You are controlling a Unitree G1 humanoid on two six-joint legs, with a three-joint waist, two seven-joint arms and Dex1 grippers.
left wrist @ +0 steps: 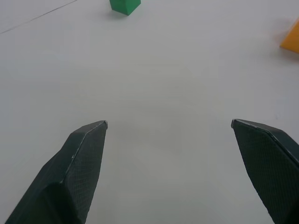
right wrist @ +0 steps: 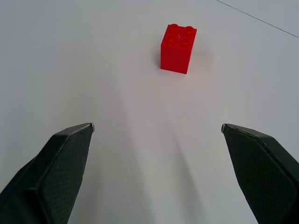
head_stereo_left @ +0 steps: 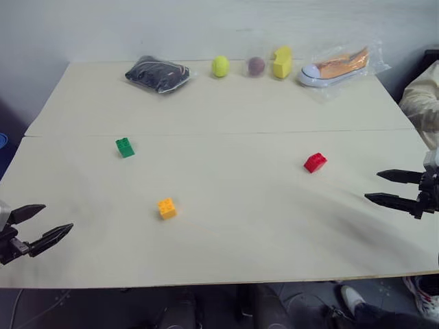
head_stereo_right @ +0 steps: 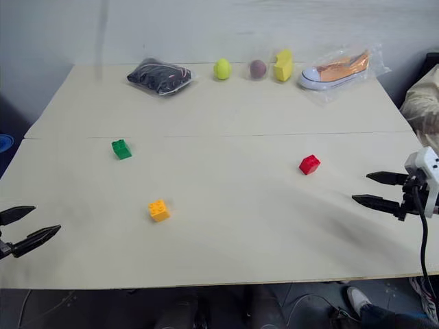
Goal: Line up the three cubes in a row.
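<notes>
Three studded cubes lie apart on the pale table (head_stereo_left: 226, 247). The green cube (head_stereo_left: 125, 147) sits at the left, the orange-yellow cube (head_stereo_left: 167, 208) nearer the front, and the red cube (head_stereo_left: 315, 162) at the right. My left gripper (head_stereo_left: 46, 221) hovers open over the front left corner, well short of the orange-yellow cube (left wrist: 290, 37) and the green cube (left wrist: 124, 5). At the table's right edge my right gripper (head_stereo_left: 376, 186) is open and empty, pointing toward the red cube (right wrist: 177, 48), which stands some way ahead of its fingers.
Along the far edge lie a dark bagged bundle (head_stereo_left: 157, 73), a yellow-green ball (head_stereo_left: 220, 66), a brownish ball (head_stereo_left: 256, 66), a pale-yellow foam block (head_stereo_left: 282, 62) and a bagged shoe (head_stereo_left: 336, 66). A seam (head_stereo_left: 226, 133) crosses the table. Someone's shoe (head_stereo_left: 354, 299) shows below the front edge.
</notes>
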